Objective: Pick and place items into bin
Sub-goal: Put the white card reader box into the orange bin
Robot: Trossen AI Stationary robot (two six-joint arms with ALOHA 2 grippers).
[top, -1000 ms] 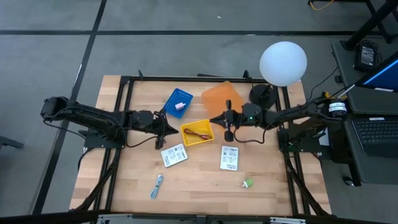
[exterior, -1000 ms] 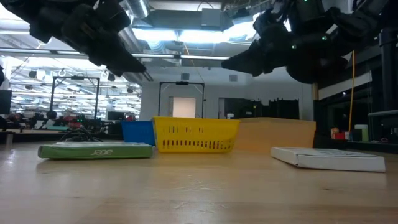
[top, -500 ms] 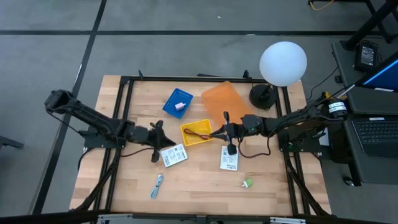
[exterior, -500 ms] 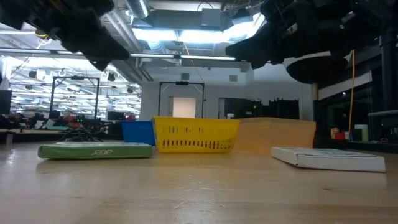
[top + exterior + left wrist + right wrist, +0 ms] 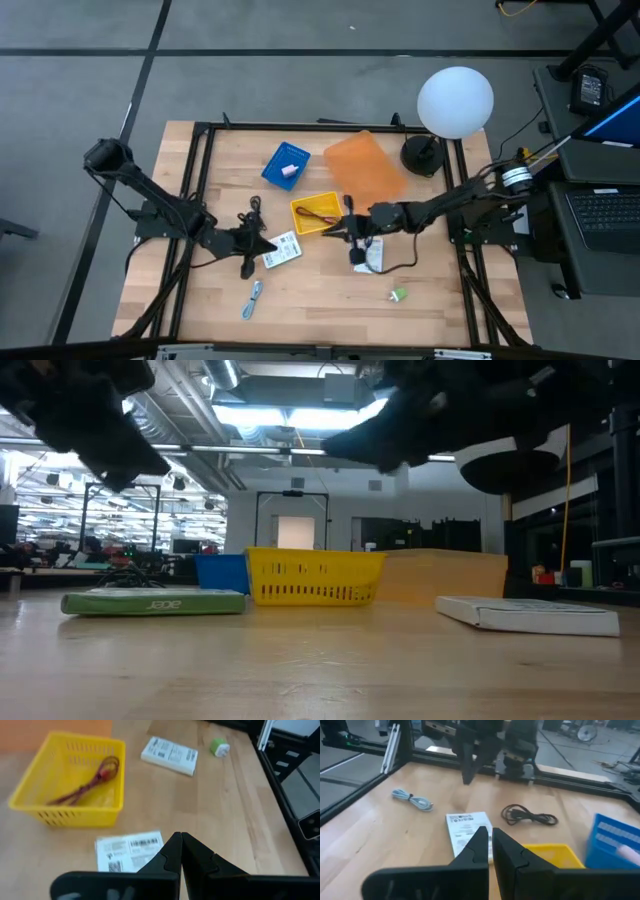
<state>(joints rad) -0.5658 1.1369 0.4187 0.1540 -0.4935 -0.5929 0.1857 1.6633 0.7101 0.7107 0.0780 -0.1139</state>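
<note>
- The left gripper (image 5: 272,242), fingers pressed together and empty, is hanging beside the left packet (image 5: 281,249), which is lying just in front of the yellow bin (image 5: 317,213).
- That packet is looking flat, light and stiff; taking it by a long edge seems best.
- The right gripper (image 5: 338,230), likewise pressed together and empty, is hovering at the bin's right corner, near the second packet (image 5: 374,259).
- The dark-red cord (image 5: 84,784) is lying limp inside the bin.

Right packet (image 5: 372,256) half-hidden — right gripper (image 5: 345,232) covers it.

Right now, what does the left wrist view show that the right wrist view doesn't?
Only the left wrist view shows the dark-red cord inside the yellow bin, a second white packet and the small green piece. Only the right wrist view shows the black cord, blue-silver piece and blue bin. Both show the nearer white packet.
</note>
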